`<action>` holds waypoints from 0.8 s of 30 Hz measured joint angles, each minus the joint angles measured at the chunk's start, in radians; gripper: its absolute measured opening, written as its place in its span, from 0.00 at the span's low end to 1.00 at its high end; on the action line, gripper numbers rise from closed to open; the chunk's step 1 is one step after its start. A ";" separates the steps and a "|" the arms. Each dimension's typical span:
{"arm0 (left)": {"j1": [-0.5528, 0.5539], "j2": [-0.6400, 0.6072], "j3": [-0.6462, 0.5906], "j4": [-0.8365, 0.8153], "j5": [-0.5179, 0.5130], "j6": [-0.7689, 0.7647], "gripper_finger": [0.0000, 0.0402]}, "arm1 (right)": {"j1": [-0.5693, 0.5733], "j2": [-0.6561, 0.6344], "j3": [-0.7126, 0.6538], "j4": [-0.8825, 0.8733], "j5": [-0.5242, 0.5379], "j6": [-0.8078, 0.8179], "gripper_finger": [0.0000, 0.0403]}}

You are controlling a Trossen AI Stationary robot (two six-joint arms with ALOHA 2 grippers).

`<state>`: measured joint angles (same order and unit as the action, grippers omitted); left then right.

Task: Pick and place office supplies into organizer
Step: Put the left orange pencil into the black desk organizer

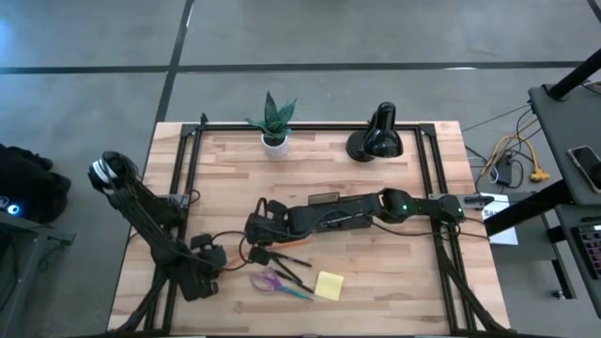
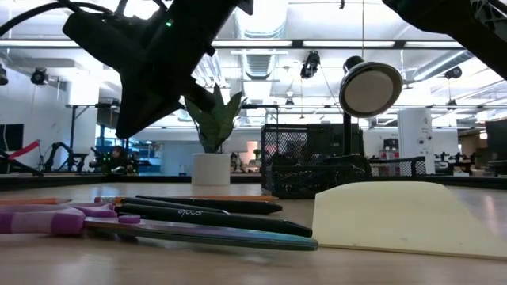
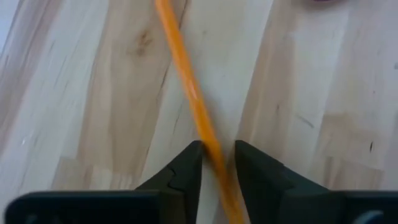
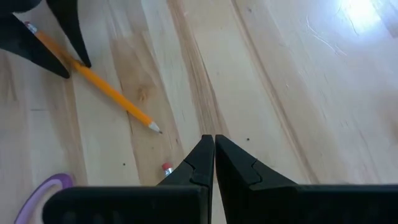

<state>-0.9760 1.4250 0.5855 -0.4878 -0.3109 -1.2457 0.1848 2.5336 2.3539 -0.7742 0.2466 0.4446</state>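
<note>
Purple-handled scissors [image 2: 55,219] lie closest to the low camera, black pens [image 2: 198,212] just behind them, yellow sticky-note pad [image 2: 396,218] to the right. From overhead I see my left pincer [image 1: 218,255] at the lower left of the surface [image 1: 376,272], low over an orange pencil [image 3: 186,87]. Its fingers [image 3: 180,177] straddle the pencil, closing on it; I can't tell if the grip is firm yet. My right pincer [image 4: 213,146] is fully closed, empty, hovering mid-surface just right of the left one, over another pencil's eraser end [image 4: 166,168]. Plant [image 1: 273,122] and lamp [image 1: 377,133] stand at the far edge. Organizer: mid-table, partly hidden by my right arm.
</note>
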 joint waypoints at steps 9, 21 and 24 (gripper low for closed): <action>0.020 0.000 -0.019 0.053 -0.043 0.057 0.03 | 0.004 0.000 0.000 -0.052 0.000 -0.002 0.02; 0.061 0.010 -0.027 0.160 -0.144 0.154 0.02 | 0.149 -0.012 -0.002 -0.184 -0.018 -0.027 0.02; 0.075 0.011 -0.032 0.180 -0.148 0.154 0.02 | 0.165 -0.006 -0.002 -0.077 -0.063 -0.022 0.02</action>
<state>-0.9014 1.4357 0.5532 -0.3080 -0.4591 -1.0920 0.3501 2.5275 2.3520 -0.8511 0.1836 0.4228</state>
